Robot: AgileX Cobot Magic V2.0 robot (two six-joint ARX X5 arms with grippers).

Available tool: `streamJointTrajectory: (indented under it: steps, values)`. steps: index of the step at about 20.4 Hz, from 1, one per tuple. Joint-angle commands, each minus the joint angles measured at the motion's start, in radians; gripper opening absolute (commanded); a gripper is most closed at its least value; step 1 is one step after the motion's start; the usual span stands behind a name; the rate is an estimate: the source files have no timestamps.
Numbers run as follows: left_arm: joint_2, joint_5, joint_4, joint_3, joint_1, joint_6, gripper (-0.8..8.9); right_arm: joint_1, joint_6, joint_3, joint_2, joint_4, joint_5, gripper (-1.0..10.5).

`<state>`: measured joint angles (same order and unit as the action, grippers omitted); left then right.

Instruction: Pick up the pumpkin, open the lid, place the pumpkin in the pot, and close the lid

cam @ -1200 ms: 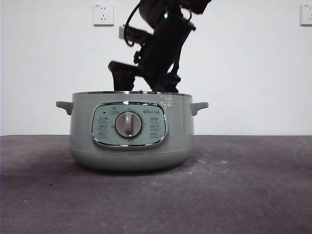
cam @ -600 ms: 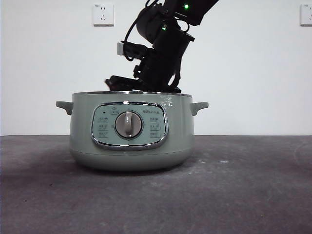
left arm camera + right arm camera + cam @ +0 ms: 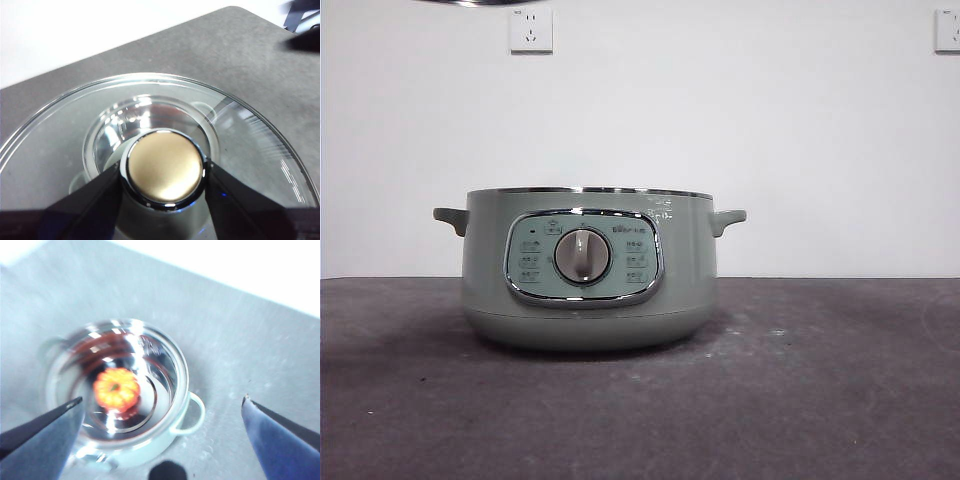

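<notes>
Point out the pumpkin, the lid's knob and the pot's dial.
pumpkin (image 3: 116,388): right wrist view, on its ribbed orange top, inside the pot.
lid knob (image 3: 165,166): left wrist view, middle of its round top, between the left hand's jaws.
pot dial (image 3: 583,256): front view, centre of the silver dial.

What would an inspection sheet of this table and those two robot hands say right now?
Surface: dark grey table, bare around the pot.
Pot: upright, lid off, open.
Pumpkin: lying inside the pot.
Lid: held up in the air by its knob; a sliver of its rim shows at the front view's top edge.
Clutter: nothing seen.
Left hand: shut on the lid's knob.
Right hand: open, empty, high above the pot.
Cables: nothing seen.
Surroundings: white wall with two sockets.
</notes>
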<state>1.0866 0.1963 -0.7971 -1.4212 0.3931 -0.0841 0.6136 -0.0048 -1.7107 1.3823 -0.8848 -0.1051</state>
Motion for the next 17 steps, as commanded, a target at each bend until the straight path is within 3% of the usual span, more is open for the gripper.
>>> streamJointTrajectory:
  steps: [1, 9, 14, 17]
  values:
    - [0.071, 0.037, 0.108, -0.007, 0.001, -0.023, -0.08, 0.008, 0.034, -0.002, -0.115, -0.040, 0.002, 6.0]
    - [0.293, 0.045, 0.295, -0.007, 0.014, -0.025, -0.09, 0.039, 0.060, -0.002, -0.326, -0.107, 0.003, 6.0]
    - [0.378, 0.047, 0.359, -0.007, 0.024, -0.025, -0.08, 0.039, 0.084, -0.002, -0.365, -0.148, 0.076, 6.0]
    - [0.417, 0.047, 0.388, -0.007, 0.037, -0.028, -0.08, 0.039, 0.084, -0.002, -0.376, -0.173, 0.077, 6.0]
